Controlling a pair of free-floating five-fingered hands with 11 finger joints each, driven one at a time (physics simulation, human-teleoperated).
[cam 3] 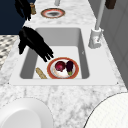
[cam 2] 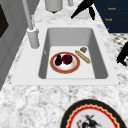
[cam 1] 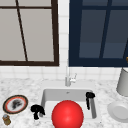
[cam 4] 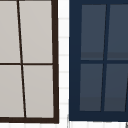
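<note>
Your plate (cam 3: 63,68) with two dark fruits sits in the sink (cam 3: 82,42), a bread stick (cam 3: 41,73) beside it. Your right hand (cam 3: 35,43) hangs high over the sink's right edge, fingers straight, holding nothing. Your left hand (cam 1: 37,110) floats by the sink's left edge, fingers loose

— Where's my front camera?
— Facing the sink (cam 1: 67,100) head-on, from a distance, glass-doored cabinets above.
— And my side ones?
— I see them close, looking down along the sink (cam 2: 72,50) from either end; both share the red-rimmed plate (cam 3: 62,68) in the basin.
— The upper?
— Close on the two glass-doored cabinets, which the front shares.
</note>
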